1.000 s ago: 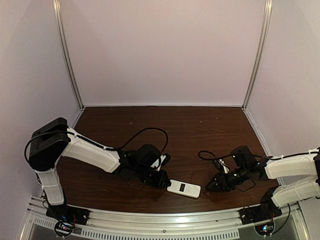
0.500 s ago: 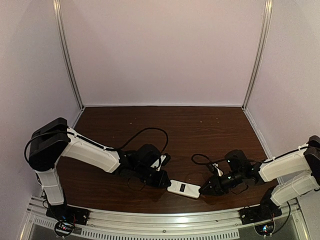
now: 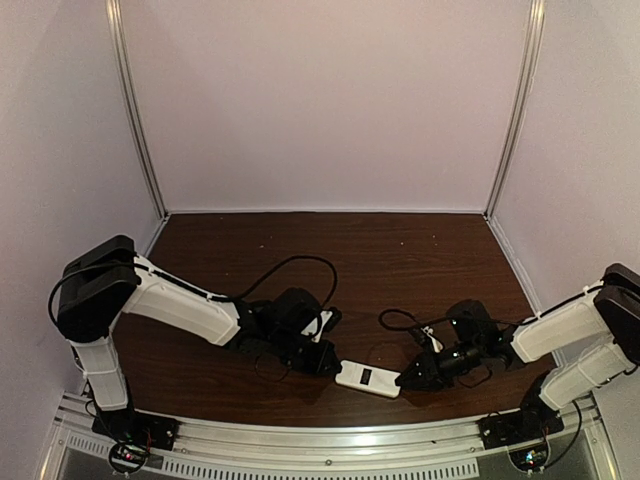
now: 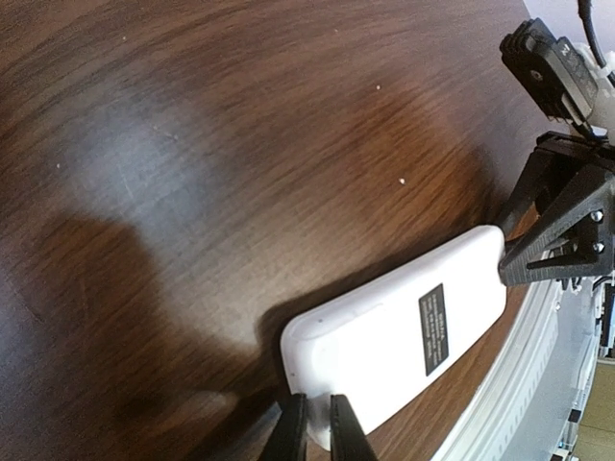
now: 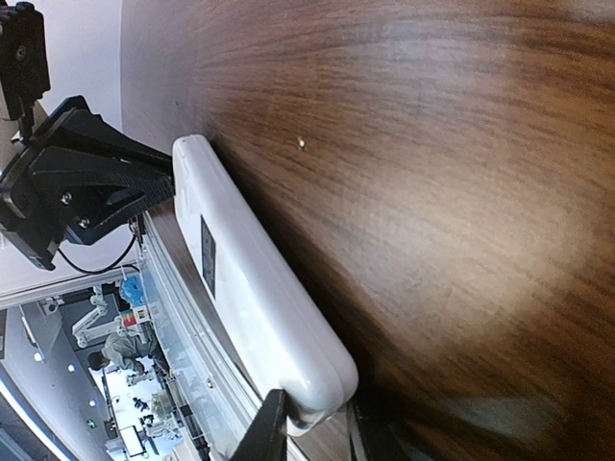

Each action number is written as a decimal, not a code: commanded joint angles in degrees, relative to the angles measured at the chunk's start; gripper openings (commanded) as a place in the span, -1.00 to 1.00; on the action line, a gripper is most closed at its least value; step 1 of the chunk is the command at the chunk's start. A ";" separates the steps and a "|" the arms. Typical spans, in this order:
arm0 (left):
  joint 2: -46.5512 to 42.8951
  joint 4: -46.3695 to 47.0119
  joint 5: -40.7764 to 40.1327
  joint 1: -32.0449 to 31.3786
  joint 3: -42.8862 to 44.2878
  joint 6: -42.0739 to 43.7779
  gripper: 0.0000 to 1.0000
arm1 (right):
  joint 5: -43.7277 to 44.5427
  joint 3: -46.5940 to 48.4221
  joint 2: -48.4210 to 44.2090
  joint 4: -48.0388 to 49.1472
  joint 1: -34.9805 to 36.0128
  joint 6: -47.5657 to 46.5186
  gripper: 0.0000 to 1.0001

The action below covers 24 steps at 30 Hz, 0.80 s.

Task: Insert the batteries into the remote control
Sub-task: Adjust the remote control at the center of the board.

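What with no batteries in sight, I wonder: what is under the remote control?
Only the dark wooden table shows around the remote control, which lies flat on it. Whatever is beneath it is covered. No batteries appear in any view.

left arm (image 3: 185,308): white shells, bulky black joints, thin black cable (image 3: 290,262) in a loop | right arm (image 3: 565,322): same white and black | left hand (image 3: 328,366), right hand (image 3: 408,380): black angular fingers, small silver screws (image 4: 589,247) | bases (image 3: 130,428): black
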 commanded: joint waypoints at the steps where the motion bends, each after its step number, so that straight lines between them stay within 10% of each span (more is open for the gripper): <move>1: 4.14 6.63 10.51 -3.00 -1.54 -0.32 -0.78 | 3.39 1.34 4.17 2.44 1.30 -1.09 -0.66; 17: -0.97 11.90 9.72 -0.56 -7.66 -1.65 -0.75 | 3.80 4.41 1.91 -5.90 -2.72 -6.83 -0.61; 24: -6.23 5.92 1.82 0.16 -7.86 1.30 -0.13 | 3.97 6.76 1.34 -12.01 -6.94 -11.56 -0.21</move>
